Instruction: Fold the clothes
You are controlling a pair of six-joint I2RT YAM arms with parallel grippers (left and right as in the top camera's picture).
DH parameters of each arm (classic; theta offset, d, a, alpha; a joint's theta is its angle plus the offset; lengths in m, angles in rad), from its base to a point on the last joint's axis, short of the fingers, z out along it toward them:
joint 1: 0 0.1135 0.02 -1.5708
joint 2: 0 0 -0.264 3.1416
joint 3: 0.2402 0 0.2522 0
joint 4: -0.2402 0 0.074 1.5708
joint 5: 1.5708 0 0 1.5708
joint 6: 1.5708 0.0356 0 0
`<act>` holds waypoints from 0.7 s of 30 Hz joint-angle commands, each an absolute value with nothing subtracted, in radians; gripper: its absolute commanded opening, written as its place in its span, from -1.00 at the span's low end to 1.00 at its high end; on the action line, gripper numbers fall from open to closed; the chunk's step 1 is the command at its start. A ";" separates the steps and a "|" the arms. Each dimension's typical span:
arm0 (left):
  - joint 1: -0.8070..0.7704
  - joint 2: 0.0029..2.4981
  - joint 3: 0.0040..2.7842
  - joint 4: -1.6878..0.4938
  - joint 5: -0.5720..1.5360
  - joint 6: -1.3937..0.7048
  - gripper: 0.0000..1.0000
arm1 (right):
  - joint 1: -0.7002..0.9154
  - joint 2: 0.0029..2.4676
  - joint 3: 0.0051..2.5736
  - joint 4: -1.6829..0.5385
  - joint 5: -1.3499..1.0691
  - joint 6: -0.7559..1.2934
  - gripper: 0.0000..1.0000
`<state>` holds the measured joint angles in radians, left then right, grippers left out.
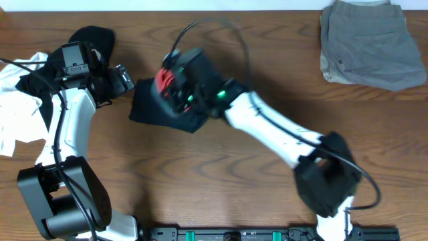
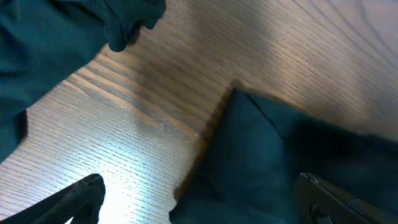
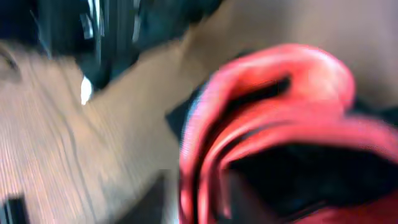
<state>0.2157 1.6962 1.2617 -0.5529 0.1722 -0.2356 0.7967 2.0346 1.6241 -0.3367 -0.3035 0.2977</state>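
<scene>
Wood-grain tabletop [image 1: 254,53] carries four fabric items. Long black trousers [image 1: 150,110] lie folded into a compact block just left of centre, with the coral-red waistband [image 1: 164,79] bunched at the 12 o'clock end. White T-shirt [image 1: 12,110] is crumpled at the 9 o'clock edge. Plain black garment [image 1: 97,37] is heaped at 11 o'clock, behind the left arm. Grey-khaki shorts [image 1: 371,43] lie folded at 1 o'clock, well apart from the rest.

Right arm [image 1: 274,130] reaches from its base at 5 o'clock diagonally toward 10 o'clock, forearm stretched out. Right hand [image 1: 179,87] sits directly over the waistband end of the trousers. Its wrist view is blurred and filled with red fabric, so gripping or parted cannot be told.

Left arm [image 1: 67,127] runs from its base at 7 o'clock toward 12 o'clock, then turns at the wrist toward 3 o'clock. Left hand [image 1: 126,80] stands wide and holds nothing, just beside the trousers' 9 o'clock corner. Its wrist view shows the fingers [image 2: 78,196] spread to the lower corners, above bare wood and that trouser corner.
</scene>
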 commanded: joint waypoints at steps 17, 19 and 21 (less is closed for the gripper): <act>0.252 1.670 1.272 -0.482 0.163 -0.231 0.96 | 0.656 1.957 1.686 -0.469 -0.260 0.277 0.60; 0.284 1.655 1.288 -0.481 0.163 -0.235 0.96 | 0.669 1.971 1.686 -0.472 -0.261 0.276 0.56; 0.323 1.631 1.298 -0.481 0.163 -0.246 0.96 | 0.685 1.989 1.686 -0.472 -0.250 0.278 0.54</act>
